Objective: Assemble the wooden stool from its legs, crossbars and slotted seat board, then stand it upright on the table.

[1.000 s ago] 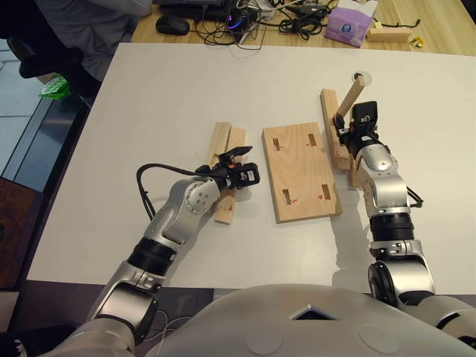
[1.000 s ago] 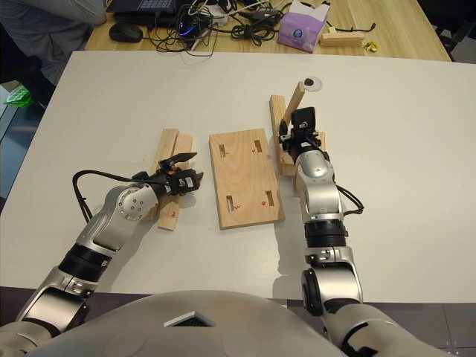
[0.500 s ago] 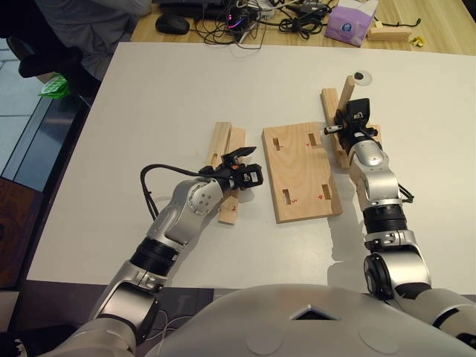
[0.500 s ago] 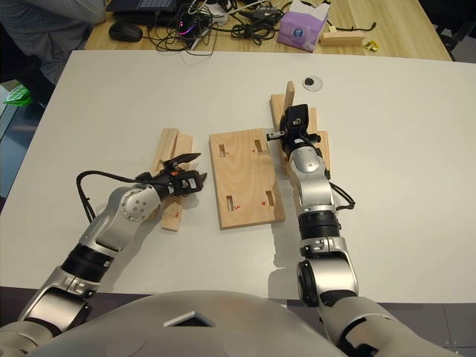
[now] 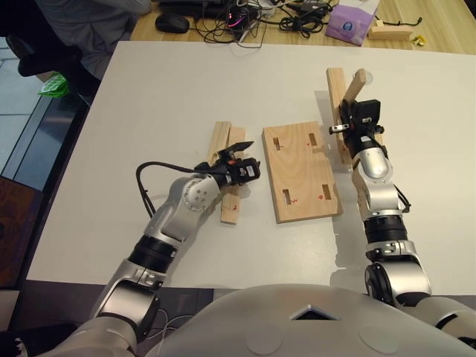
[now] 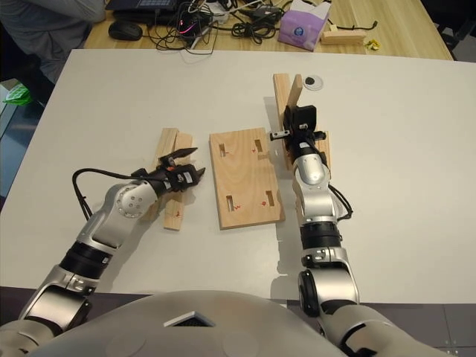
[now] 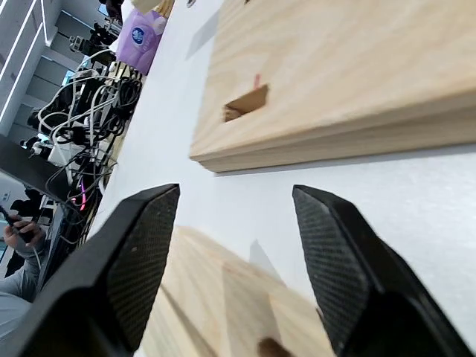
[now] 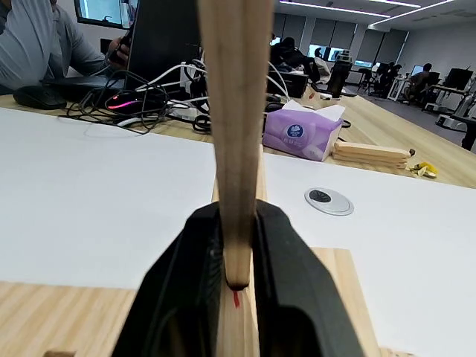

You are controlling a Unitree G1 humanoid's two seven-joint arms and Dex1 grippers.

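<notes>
Held wooden bar tilted rightward again, right gripper clamped.

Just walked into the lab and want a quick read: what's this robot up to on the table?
It's assembling a wooden stool, and it's early on. The right gripper is shut on a wooden stick, holding it raised on end above more loose pieces to the right of the seat board. The left gripper is open over the wooden pieces to the left of the board. The seat board lies flat, with nothing fitted into its slots.
</notes>
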